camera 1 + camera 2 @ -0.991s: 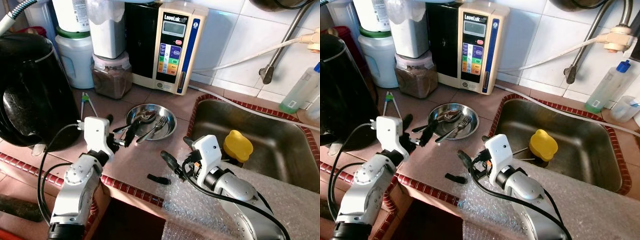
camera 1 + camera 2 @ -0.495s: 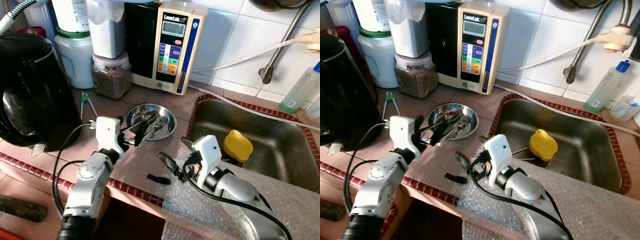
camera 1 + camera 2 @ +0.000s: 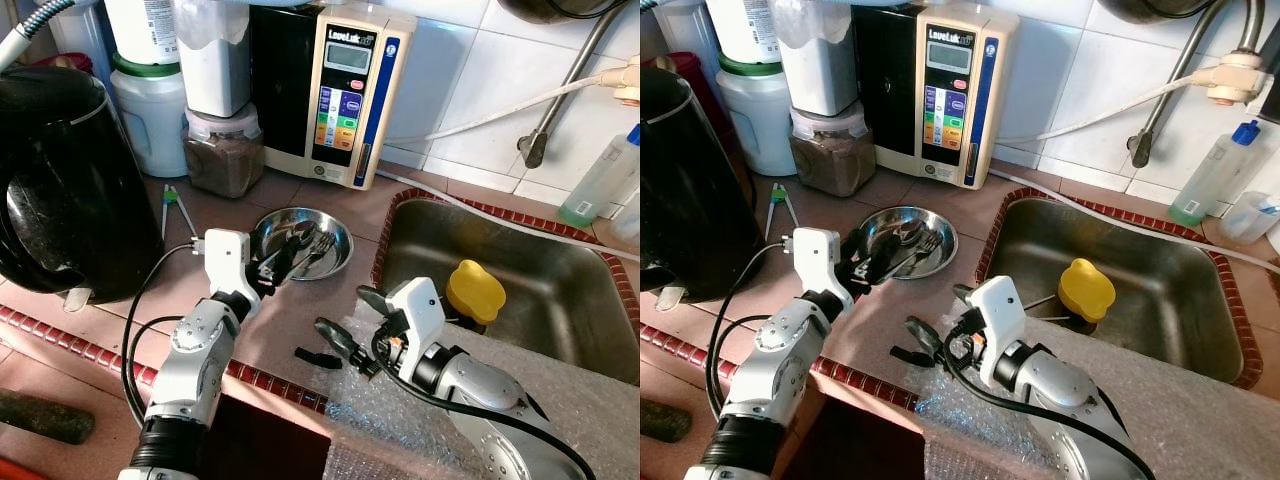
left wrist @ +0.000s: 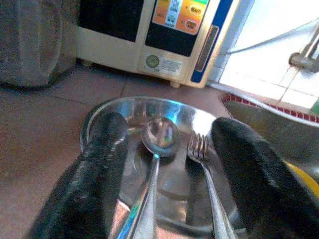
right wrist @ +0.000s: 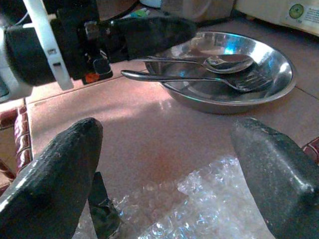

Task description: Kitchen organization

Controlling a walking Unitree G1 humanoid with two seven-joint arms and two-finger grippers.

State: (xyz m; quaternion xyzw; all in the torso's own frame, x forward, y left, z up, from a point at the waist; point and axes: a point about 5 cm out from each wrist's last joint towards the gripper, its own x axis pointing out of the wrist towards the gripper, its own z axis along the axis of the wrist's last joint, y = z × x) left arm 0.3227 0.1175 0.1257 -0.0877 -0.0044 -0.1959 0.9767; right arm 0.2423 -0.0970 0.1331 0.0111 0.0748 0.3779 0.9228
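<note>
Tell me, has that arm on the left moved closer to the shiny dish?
Yes. The left gripper has moved toward the steel dish; its open fingers now straddle the spoon and fork handles.

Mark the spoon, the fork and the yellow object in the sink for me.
spoon [image 4: 160, 135]: left wrist view, on its bowl, inside the steel dish.
fork [image 4: 198, 148]: left wrist view, on its tines, beside the spoon.
yellow object [image 3: 1086, 288]: right eye view, on its top, in the sink.

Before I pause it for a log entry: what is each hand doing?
Left hand: open, fingers either side of the spoon and fork in the steel dish.
Right hand: open, holding nothing.
</note>
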